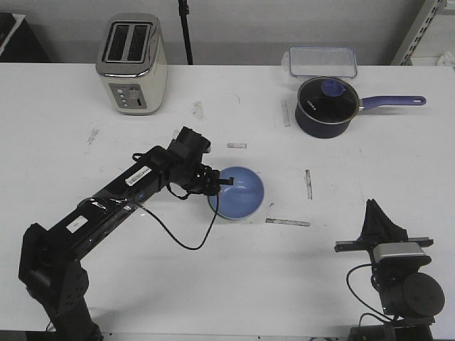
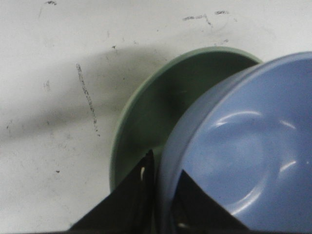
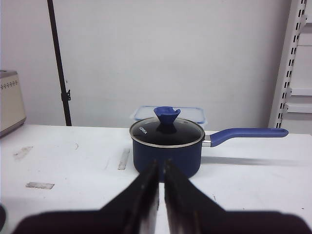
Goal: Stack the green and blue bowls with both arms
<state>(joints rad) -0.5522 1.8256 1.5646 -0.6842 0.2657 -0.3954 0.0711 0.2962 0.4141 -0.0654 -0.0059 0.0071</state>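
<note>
The left arm [image 1: 121, 195] blocks the blue bowl [image 1: 238, 193] from the left. Bare table [image 1: 320, 234] lies between bowl and right gripper [image 1: 377, 217].

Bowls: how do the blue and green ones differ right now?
The blue bowl is gripped at its rim by the left claw; the green bowl is not held. The blue bowl sits above, covering most of the green one. Both are round and plain.

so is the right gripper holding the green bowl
No, the right gripper is shut on nothing, facing the saucepan, while the green bowl sits under the blue bowl at the left gripper.
</note>
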